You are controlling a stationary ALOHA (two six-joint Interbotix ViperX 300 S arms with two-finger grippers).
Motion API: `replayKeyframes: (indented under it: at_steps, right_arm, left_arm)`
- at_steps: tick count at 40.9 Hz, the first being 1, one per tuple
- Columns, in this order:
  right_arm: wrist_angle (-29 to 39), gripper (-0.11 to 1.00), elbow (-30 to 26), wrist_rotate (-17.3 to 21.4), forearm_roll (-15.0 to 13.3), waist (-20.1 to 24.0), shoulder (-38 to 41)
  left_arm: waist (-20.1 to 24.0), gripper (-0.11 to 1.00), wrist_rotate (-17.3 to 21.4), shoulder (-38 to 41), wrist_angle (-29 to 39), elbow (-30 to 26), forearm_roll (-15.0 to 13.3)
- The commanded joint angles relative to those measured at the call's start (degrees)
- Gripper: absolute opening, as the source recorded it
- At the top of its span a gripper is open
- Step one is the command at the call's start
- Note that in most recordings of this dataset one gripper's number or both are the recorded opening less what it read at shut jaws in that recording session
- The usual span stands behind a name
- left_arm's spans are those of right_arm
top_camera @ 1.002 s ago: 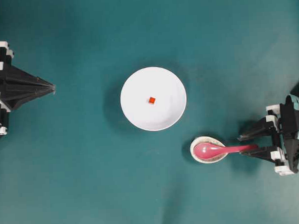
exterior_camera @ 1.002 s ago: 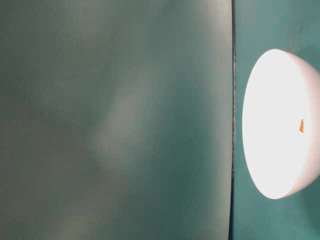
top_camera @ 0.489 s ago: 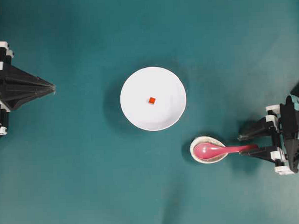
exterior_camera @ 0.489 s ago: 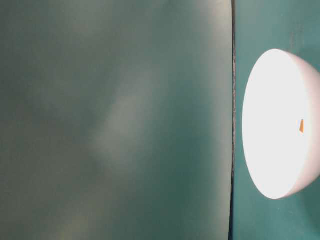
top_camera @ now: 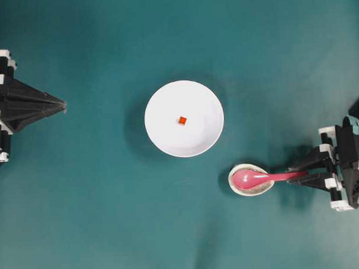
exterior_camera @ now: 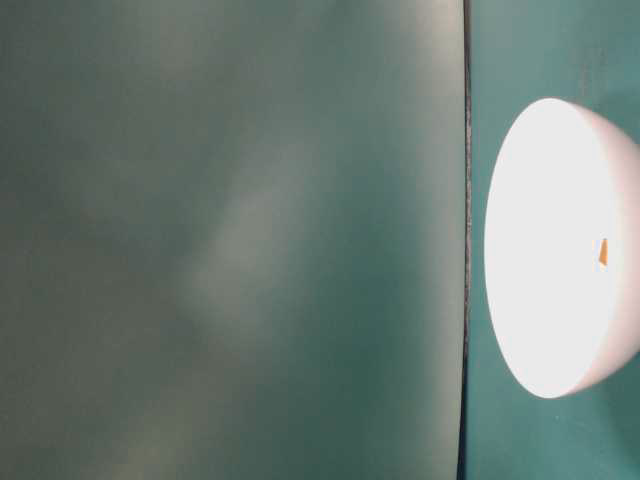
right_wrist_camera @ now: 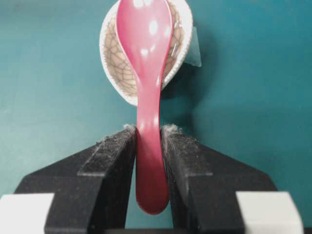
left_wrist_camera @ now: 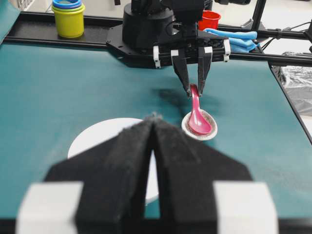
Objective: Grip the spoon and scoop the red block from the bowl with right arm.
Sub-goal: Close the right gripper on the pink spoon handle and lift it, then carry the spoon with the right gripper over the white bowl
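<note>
The pink spoon (top_camera: 262, 178) lies with its head in a small speckled cream dish (top_camera: 235, 187) and its handle pointing right. My right gripper (top_camera: 291, 173) is shut on that handle; in the right wrist view both pads press the sides of the spoon (right_wrist_camera: 148, 97) near its end, around the gripper's middle (right_wrist_camera: 148, 129). The white bowl (top_camera: 197, 134) sits at the table's middle with the red block (top_camera: 182, 120) inside, well left of the spoon. The table-level view shows the bowl (exterior_camera: 550, 180) and the block (exterior_camera: 603, 252). My left gripper (top_camera: 64, 105) is shut and empty at the far left.
In the left wrist view, behind the right arm's base, stand a yellow cup with blue rings (left_wrist_camera: 68, 22), a red cup (left_wrist_camera: 209, 19) and a blue item (left_wrist_camera: 234, 36). A black rail (left_wrist_camera: 58, 36) borders the teal table.
My right gripper's jaws have come together onto the spoon's handle; a second ago they stood wide on either side of it. Spoon, bowl, block and left arm have not moved.
</note>
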Motion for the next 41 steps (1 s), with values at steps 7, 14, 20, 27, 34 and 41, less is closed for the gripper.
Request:
replayKeyframes:
  at_steps: [7,14,20,27,34,41]
  right_arm:
    - [-0.44,0.31,-1.05,-0.7,-0.18,0.26,-0.35]
    - [-0.62,0.28,-2.11,-1.05,-0.18,0.26,-0.35]
    - [-0.62,0.24,-3.08,-1.76,-0.18,0.18,-0.35]
    - [-0.62,0.24,-3.6,-2.55,-0.18,0.26,-0.53]
    - [-0.7,0.24,-4.83,-2.9,-0.18,-0.7,-2.9]
    - [-0.18,0.24,-6.42,-5.45,-0.18,-3.87,-8.0]
  left_arm:
    - [-0.09,0.0,0.0,0.44,-0.18,-1.49,0.09]
    - [-0.09,0.0,0.0,0.44,0.09,-1.49,0.18]
    - [-0.09,0.0,0.0,0.44,0.35,-1.49,0.09]
    - [-0.09,0.0,0.0,0.44,0.44,-1.41,0.09]
    - [-0.09,0.0,0.0,0.44,0.62,-1.49,0.09]
    - [-0.09,0.0,0.0,0.44,0.62,-1.49,0.18]
